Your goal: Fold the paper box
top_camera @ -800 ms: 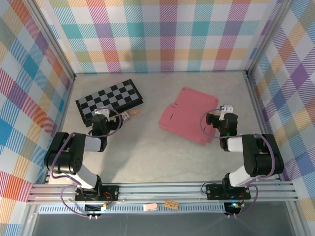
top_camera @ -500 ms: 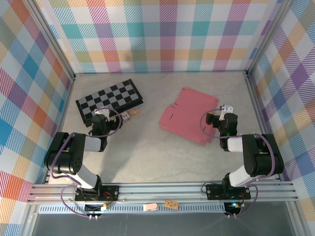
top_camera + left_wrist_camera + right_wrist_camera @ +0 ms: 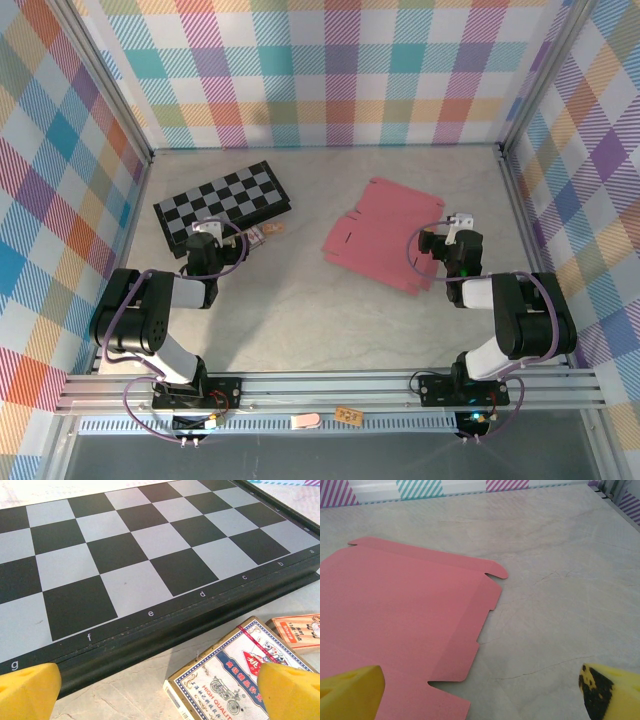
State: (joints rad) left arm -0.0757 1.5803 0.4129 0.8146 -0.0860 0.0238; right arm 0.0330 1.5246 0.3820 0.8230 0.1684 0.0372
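The paper box (image 3: 385, 233) lies flat and unfolded on the desk (image 3: 300, 300), right of the middle, pink side up, with its flaps spread out. The right hand (image 3: 480, 692) sits at the box's near right edge, spread wide and gripping nothing. One yellow fingertip (image 3: 350, 690) is over the pink card and the other is over bare desk. On the left, the chessboard (image 3: 222, 203) lies well apart from the box. The left hand (image 3: 160, 692) is at the board's near edge, also wide open and empty, with a pack of cards (image 3: 230, 680) just beside the board.
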